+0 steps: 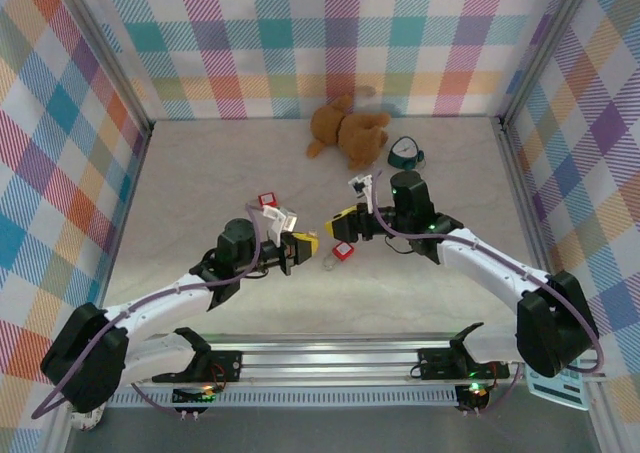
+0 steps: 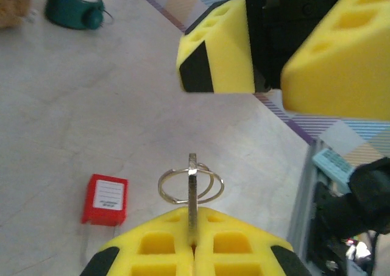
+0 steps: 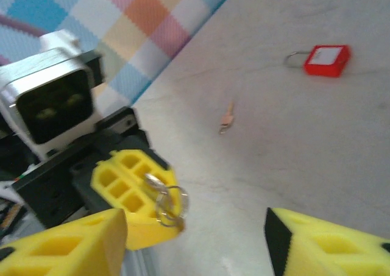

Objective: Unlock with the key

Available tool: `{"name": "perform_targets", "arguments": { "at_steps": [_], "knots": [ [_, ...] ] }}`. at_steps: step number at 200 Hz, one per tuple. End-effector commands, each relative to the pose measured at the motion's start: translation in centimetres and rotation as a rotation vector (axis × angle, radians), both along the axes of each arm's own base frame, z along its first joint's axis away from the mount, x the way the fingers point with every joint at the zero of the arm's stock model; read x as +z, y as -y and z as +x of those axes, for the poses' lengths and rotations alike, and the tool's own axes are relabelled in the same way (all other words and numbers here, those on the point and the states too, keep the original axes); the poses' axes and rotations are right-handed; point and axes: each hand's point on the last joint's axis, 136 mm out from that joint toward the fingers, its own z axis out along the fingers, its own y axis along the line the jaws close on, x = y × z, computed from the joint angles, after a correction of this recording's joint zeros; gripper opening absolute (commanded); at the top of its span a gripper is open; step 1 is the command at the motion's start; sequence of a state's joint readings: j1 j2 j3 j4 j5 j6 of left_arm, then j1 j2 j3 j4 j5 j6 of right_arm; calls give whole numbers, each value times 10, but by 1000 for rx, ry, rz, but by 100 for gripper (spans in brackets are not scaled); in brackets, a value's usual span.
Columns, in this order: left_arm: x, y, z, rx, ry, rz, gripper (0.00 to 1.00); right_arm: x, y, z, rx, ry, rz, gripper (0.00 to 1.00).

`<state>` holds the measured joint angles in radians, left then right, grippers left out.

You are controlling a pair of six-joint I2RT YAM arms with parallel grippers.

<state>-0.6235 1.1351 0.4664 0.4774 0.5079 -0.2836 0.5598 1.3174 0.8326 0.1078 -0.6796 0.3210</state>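
My left gripper (image 2: 194,221) is shut on the key (image 2: 192,187), a slim silvery blade standing up from between the yellow pads, with two wire rings (image 2: 191,185) hanging on its end. In the top view this gripper (image 1: 303,245) hovers at mid-table, facing my right gripper (image 1: 345,223). The right gripper (image 3: 195,239) is open, with nothing between its fingers; the key and rings (image 3: 166,201) hang just ahead of it to the left. One red padlock (image 1: 343,252) lies on the table below both grippers, and another red padlock (image 1: 267,201) sits behind the left one.
A brown teddy bear (image 1: 347,128) and a green round alarm clock lie at the back. A small pinkish scrap (image 3: 226,119) is on the table. Plaid walls close three sides, and a metal rail (image 1: 330,358) runs along the near edge.
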Motion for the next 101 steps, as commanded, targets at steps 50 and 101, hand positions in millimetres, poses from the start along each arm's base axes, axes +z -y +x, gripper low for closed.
{"name": "perform_targets", "arguments": {
  "at_steps": [50,101],
  "knots": [
    [29,29,3,-181,-91,-125,0,5,-9,-15,115,3,81,49],
    [32,31,0,-210,-96,-136,0,1,-13,-10,111,-21,91,41]
  ]
}}
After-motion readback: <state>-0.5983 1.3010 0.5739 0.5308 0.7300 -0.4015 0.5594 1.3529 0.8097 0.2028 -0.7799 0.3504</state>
